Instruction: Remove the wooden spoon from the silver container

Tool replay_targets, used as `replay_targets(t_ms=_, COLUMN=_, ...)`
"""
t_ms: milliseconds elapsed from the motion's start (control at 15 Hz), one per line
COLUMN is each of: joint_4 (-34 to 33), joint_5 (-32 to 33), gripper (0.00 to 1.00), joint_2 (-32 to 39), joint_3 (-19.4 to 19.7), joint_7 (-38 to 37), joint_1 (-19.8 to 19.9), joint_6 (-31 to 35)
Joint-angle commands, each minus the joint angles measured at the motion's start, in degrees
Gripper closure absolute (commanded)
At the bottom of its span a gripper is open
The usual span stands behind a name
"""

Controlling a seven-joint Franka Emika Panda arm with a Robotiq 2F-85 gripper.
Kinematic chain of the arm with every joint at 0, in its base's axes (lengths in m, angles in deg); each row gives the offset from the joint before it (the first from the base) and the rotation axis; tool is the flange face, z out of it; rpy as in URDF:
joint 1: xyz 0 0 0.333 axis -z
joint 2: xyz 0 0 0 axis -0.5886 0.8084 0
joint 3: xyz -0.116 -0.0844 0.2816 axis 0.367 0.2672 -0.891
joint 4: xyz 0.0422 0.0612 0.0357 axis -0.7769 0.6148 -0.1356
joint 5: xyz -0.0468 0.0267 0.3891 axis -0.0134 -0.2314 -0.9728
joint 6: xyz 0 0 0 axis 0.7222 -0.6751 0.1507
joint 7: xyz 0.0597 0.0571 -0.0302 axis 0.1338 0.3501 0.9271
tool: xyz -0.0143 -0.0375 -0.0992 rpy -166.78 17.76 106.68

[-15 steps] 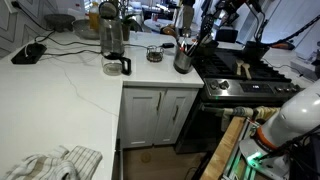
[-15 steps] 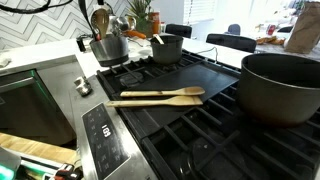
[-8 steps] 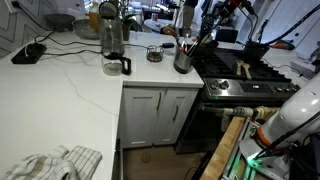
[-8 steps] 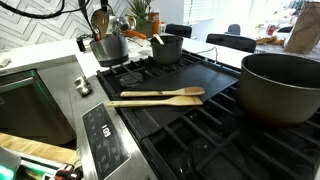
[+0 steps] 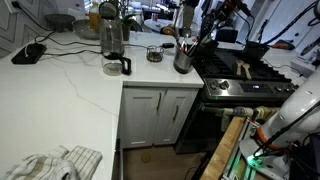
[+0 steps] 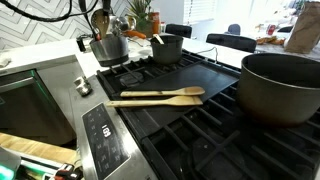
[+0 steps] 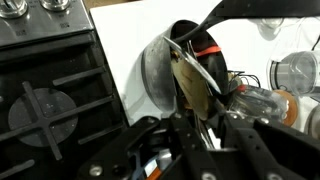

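Observation:
The silver container [image 5: 183,61] stands on the white counter beside the stove, also seen at the back of the cooktop [image 6: 108,47]. The wooden spoon [image 7: 189,84] leans out of it among dark utensils; its pale bowl [image 6: 100,19] rises above the rim. My gripper [image 7: 196,138] hangs right over the container [image 7: 158,70], with its black fingers at the top of the spoon's bowl and closed against it. In an exterior view the gripper [image 5: 206,30] reaches down from the upper right onto the utensils.
Two more wooden utensils [image 6: 156,96] lie on the black griddle. A large dark pot [image 6: 281,87] and a smaller pot [image 6: 166,46] sit on the stove. A glass pitcher [image 5: 113,45] and a small jar [image 5: 154,53] stand on the counter near the container.
The fingers have closed in around the wooden spoon over the last second. The arm has come down a little, and the container has hardly moved.

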Motion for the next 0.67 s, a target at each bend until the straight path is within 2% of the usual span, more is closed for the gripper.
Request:
replay_targets(t_ms=0, joint_4=-2.5, joint_5=-1.4, gripper=0.71, joint_2=2.3, joint_3=-0.3, joint_7=0.8, joint_1=1.3, joint_6=-3.6)
replay_targets(t_ms=133, joint_4=-2.7, joint_5=-1.3, gripper=0.84, joint_2=2.6, joint_3=-0.4, joint_7=0.8, joint_1=1.3, joint_6=-4.0)
replay_targets(t_ms=200, joint_4=-2.9, joint_5=-1.1, gripper=0.98, joint_2=2.7, joint_3=-0.5, joint_7=0.8, joint_1=1.2, joint_6=-4.1)
replay_targets(t_ms=267, joint_4=-3.1, joint_5=-0.7, gripper=1.0, joint_2=2.5, joint_3=-0.6, joint_7=0.6, joint_1=1.2, joint_6=-3.7)
replay_targets(t_ms=600, joint_4=-4.2, joint_5=0.1, gripper=0.98, joint_2=1.6, joint_3=-0.9, joint_7=0.3, joint_1=1.0, joint_6=-4.6)
